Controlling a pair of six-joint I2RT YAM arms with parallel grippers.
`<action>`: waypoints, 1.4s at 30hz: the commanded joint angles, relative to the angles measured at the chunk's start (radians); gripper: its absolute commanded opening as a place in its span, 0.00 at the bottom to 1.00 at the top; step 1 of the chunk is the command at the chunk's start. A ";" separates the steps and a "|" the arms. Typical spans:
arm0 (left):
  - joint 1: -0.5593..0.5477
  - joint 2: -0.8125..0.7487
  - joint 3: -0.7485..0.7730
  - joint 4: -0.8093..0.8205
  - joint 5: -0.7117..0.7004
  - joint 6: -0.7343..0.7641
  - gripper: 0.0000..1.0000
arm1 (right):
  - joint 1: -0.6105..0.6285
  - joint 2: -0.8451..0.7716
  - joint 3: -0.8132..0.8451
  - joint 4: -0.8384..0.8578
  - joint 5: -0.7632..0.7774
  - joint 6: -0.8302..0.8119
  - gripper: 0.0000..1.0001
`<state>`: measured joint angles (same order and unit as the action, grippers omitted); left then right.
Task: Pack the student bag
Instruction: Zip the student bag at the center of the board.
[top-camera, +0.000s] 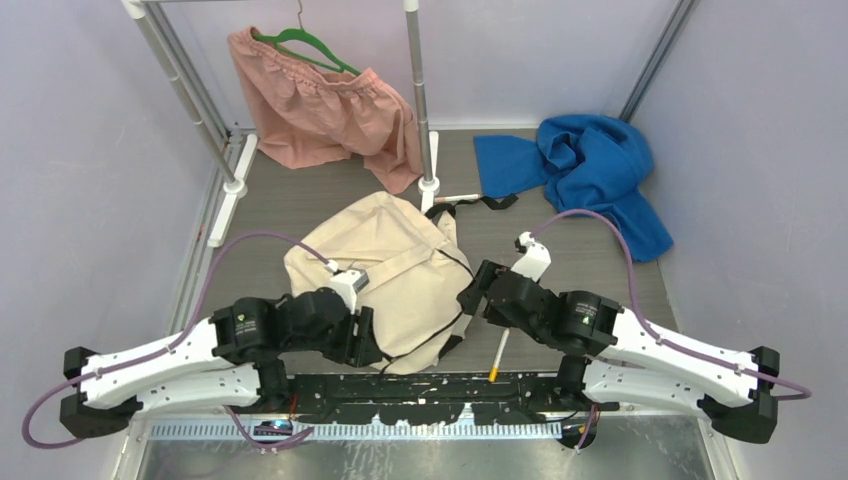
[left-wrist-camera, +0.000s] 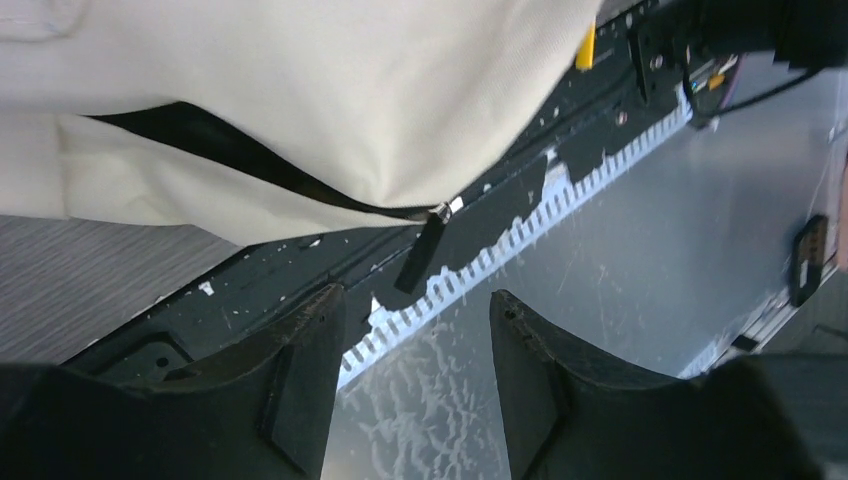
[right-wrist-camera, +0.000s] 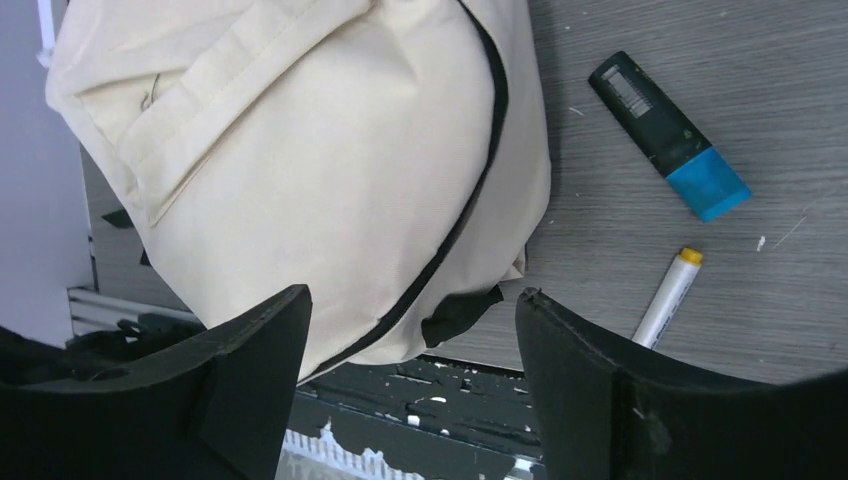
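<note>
1. Status. The student bag (top-camera: 385, 265) lies flat on the table (top-camera: 300, 200) at the middle of the near edge. Its near end overhangs the black mounting rail (top-camera: 420, 385).

2. End effectors. I read the left gripper (left-wrist-camera: 415, 300) as spread, with nothing between its fingers. It hangs just off the bag's near-left corner. The right gripper (right-wrist-camera: 412, 295) is likewise spread and unloaded, above the bag's near-right side.

3. Loose items. A black highlighter with a blue cap (right-wrist-camera: 668, 135) and a white marker with a yellow cap (right-wrist-camera: 667, 297) lie on bare table to the right of the bag, apart from it and from each other.

4. Step in hand. I judge this to be the access step: neither item is in the bag. I cannot tell whether the black zipper line (right-wrist-camera: 470, 200) is parted.

5. Next move. The zipper pull (left-wrist-camera: 422, 250) hangs at the bag's near edge, just ahead of the left fingers. I would pinch it with the left gripper and steady the fabric with the right. The cloth is soft and is likely to drag along with the pull unless it is anchored.
</note>
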<state>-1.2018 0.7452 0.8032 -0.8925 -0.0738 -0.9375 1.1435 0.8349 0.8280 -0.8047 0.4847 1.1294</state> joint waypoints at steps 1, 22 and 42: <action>-0.094 0.086 0.057 0.010 -0.011 0.044 0.56 | 0.003 0.007 -0.031 0.012 0.078 0.184 0.82; -0.241 0.310 0.008 0.098 -0.203 -0.121 0.44 | -0.077 0.115 -0.106 0.246 -0.150 0.247 0.82; -0.240 -0.019 -0.066 -0.145 -0.386 -0.271 0.00 | -0.078 0.025 -0.166 0.227 -0.091 0.312 0.01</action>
<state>-1.4399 0.8440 0.7467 -0.8764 -0.3298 -1.1149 1.0695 0.9520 0.6674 -0.5423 0.2871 1.4040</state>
